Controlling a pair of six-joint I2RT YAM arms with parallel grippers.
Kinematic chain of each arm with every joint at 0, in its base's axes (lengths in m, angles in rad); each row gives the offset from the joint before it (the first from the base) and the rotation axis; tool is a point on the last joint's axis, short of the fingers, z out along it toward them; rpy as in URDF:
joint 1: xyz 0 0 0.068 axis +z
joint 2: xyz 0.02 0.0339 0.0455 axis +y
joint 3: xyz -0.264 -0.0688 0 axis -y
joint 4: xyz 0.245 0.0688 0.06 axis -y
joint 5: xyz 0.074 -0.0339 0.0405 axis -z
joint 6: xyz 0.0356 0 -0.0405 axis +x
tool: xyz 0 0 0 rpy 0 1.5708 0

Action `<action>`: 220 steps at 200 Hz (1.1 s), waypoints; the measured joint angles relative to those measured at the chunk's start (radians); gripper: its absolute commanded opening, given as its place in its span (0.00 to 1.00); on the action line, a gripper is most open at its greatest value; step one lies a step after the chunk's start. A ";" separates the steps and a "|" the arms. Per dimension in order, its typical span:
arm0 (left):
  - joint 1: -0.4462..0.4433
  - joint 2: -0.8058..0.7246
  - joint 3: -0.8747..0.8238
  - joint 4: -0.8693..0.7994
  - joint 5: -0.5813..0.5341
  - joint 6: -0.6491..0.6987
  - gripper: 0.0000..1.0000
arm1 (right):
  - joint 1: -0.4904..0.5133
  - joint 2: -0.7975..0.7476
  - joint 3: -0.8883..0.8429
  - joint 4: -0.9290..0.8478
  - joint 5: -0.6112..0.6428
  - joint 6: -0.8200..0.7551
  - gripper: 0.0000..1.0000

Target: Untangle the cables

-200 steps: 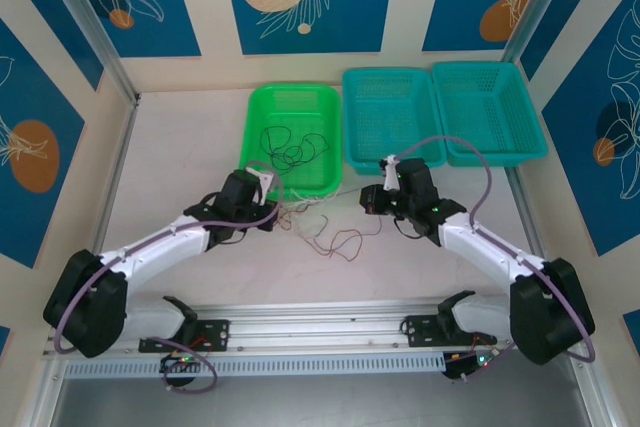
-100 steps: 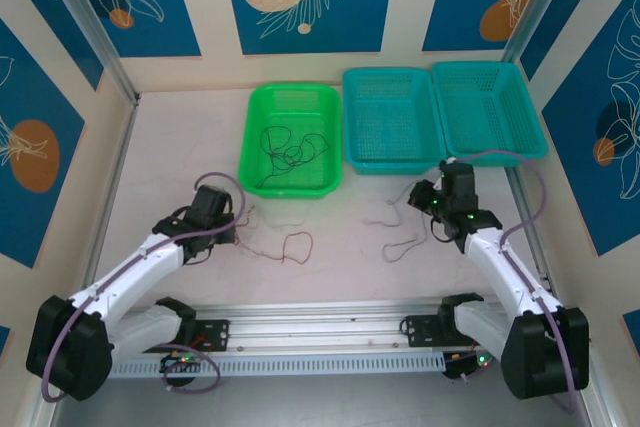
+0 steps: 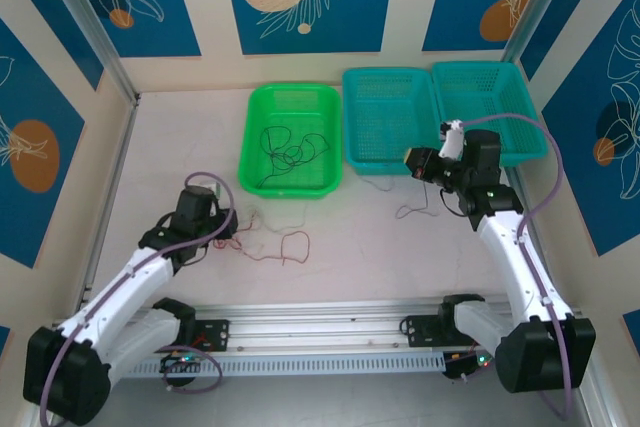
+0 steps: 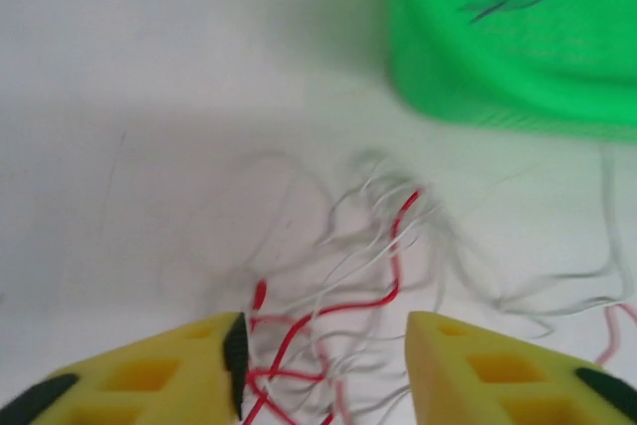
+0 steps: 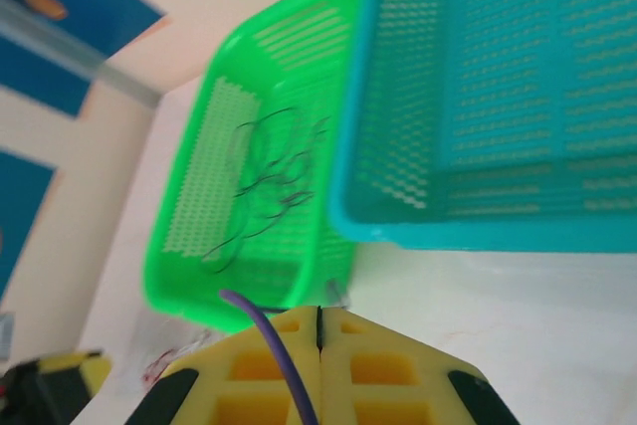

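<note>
Presently the left arm is stretched low over the near-left part of the surface [image 3: 350, 272], with its wrist turned toward the green basket [image 3: 290, 88]. The left gripper [image 3: 226, 231] is held just above the surface. Its jaws are parted and nothing is clamped between them.

The right arm is raised and reaches forward. The right gripper [image 3: 414, 161] is carried just in front of the near rim of the middle teal basket [image 3: 390, 75]. In the right wrist view its jaws are pressed flush together. A purple arm cable [image 5: 284, 355] is seen crossing the left finger there.

Three baskets are set in a row at the far side. The green one is on the left, and the right teal basket [image 3: 490, 67] is touching the middle one. Both teal baskets are seen without contents.

A black cable [image 3: 290, 155] is coiled in loose loops on the floor of the green basket. A red cable [image 3: 285, 247] is spread in open curls on the surface just beside the left gripper, mixed with pale strands [image 4: 348, 246]. In the left wrist view these strands are blurred, and some run into the gap between the open fingers.

A pale cable [image 3: 412, 211] is looped on the surface below the right gripper, well apart from the red cable. A thin strand rises toward that gripper. It is pinched there.
</note>
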 measured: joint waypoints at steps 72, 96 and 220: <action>0.000 -0.043 0.221 -0.031 0.076 0.103 0.71 | 0.216 0.216 0.459 -0.024 -0.077 0.044 0.00; 0.000 -0.031 0.327 -0.048 0.147 0.125 0.71 | 0.289 0.377 0.658 0.006 -0.045 0.095 0.00; -0.002 0.050 0.459 -0.311 0.127 -0.005 0.73 | 0.459 1.187 1.289 -0.287 0.191 0.039 0.61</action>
